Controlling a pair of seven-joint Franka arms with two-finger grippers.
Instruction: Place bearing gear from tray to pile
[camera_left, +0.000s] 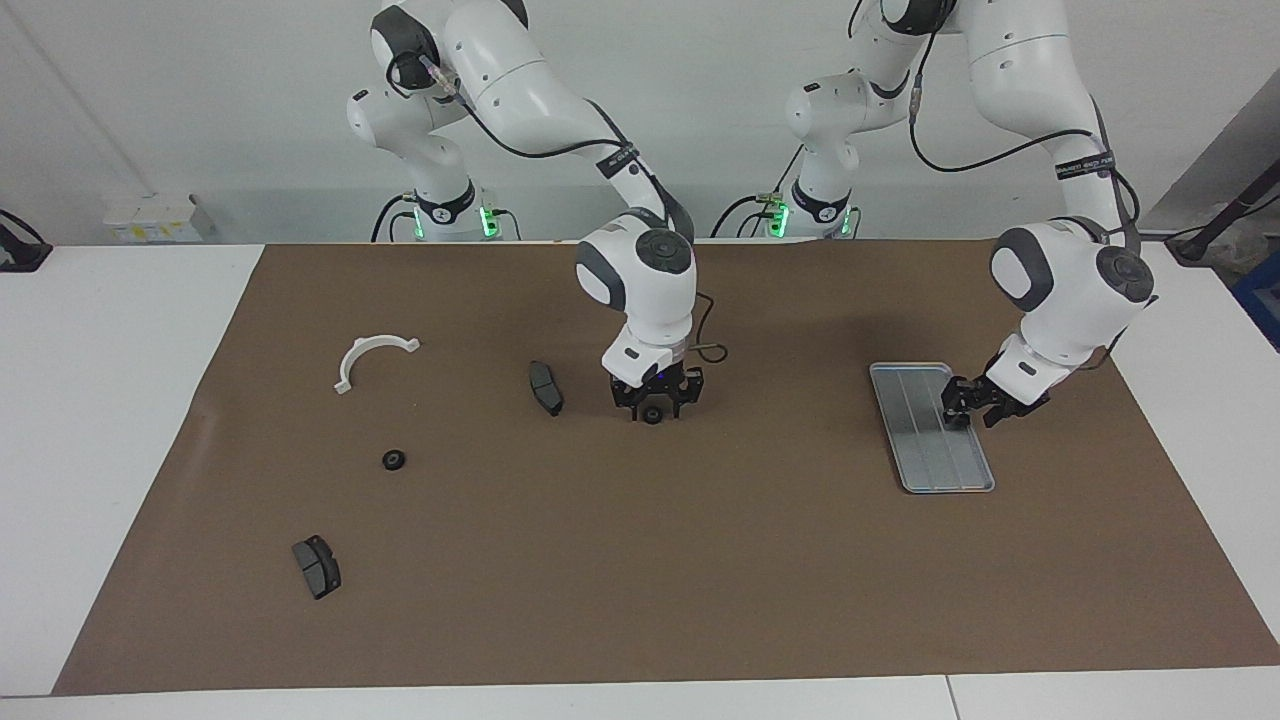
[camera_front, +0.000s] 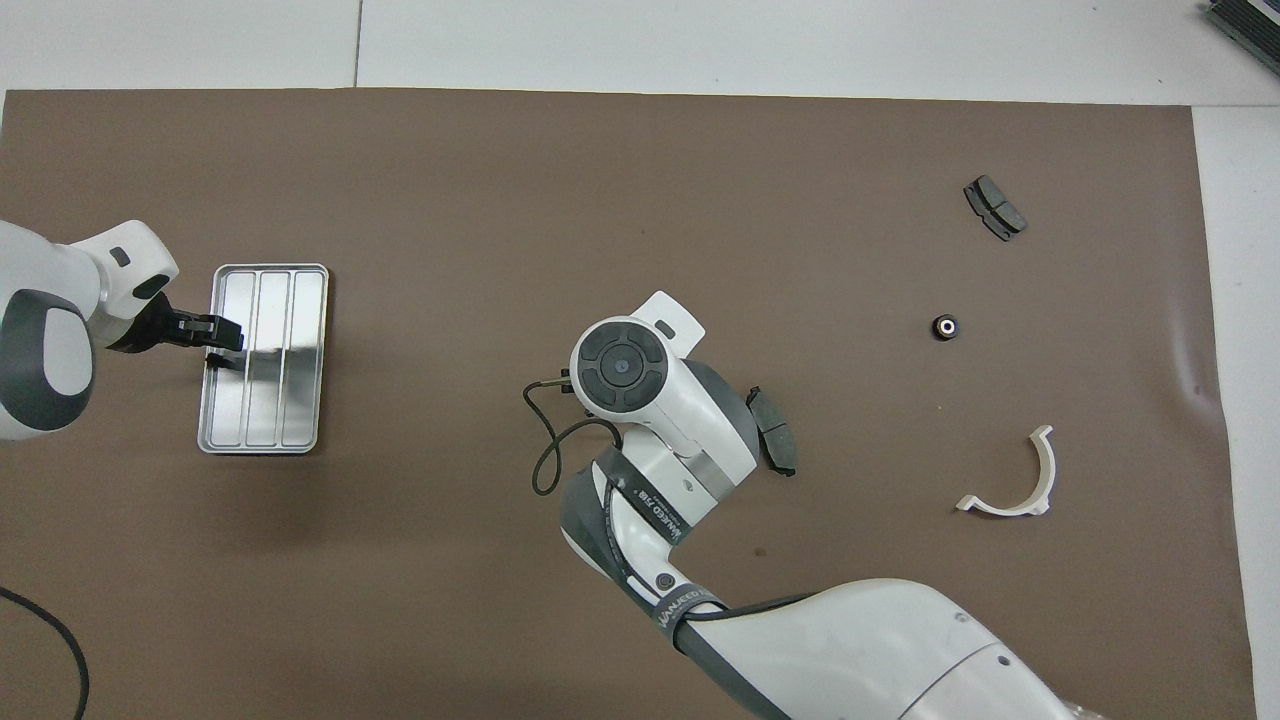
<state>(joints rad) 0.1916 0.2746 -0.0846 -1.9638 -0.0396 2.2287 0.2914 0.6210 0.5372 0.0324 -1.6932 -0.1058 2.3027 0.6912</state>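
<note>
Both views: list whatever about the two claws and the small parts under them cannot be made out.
- Right claw: in the overhead view the arm's own wrist covers it and the small black ring.
- Whether that ring is gripped: too small in the facing view.
- Left claw at the tray: the small dark part under it is hidden by its fingers in the facing view.
</note>
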